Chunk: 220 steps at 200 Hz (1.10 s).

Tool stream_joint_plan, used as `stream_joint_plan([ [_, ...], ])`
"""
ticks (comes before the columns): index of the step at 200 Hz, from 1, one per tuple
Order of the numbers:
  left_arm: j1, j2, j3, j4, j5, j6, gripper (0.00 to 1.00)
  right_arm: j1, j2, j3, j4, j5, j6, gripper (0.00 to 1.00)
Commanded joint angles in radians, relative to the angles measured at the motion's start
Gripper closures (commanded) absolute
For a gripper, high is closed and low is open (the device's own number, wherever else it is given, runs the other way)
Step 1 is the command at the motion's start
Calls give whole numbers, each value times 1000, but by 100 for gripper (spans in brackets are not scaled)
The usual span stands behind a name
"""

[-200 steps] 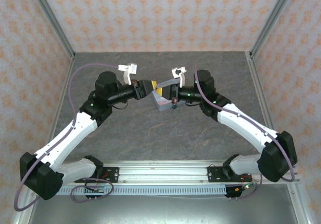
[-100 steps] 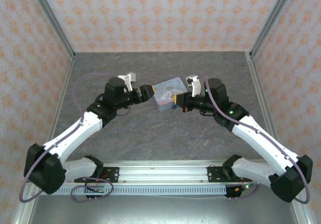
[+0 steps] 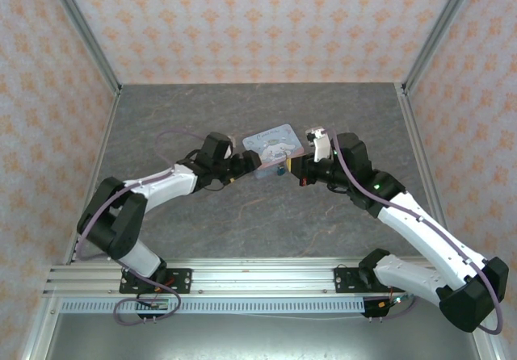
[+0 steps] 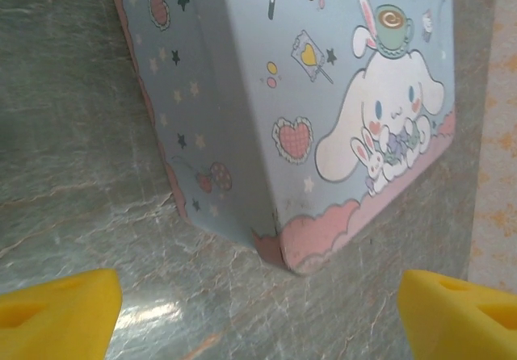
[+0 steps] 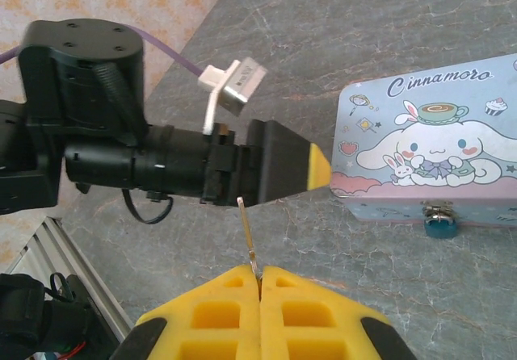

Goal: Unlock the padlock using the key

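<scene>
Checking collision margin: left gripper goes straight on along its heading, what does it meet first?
The pale blue tin: its near corner sits dead ahead of the left gripper, between the open fingers. Only bare table lies before it; how far off is unclear.

Tin [image 4: 323,94] smooth printed metal, soft satin sheen; tabletop [image 4: 73,174] grey marbled stone-look, faintly glossy; key [image 5: 246,231] thin, bright bare metal; padlock [image 5: 440,225], at the tin's 6 o'clock edge, glossy teal; right gripper [image 5: 259,273] pads matt yellow, smooth, plastic-looking.
</scene>
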Motion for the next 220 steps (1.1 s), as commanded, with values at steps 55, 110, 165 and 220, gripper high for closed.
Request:
stream_joint_plan([
  [55,-17,117,57,53,-61,-77,9,-2,8,-5,15,15,-1,100],
  [110,-16,92,3,-52,-116,-55,14,-2,12,1,-4,39,2,100],
  [165,73,29,-49,-160,-133,20,14,-19,21,-5,-7,30,21,100],
  [220,192,46,6,-205,-78,132,14,-28,41,-16,6,11,40,100],
])
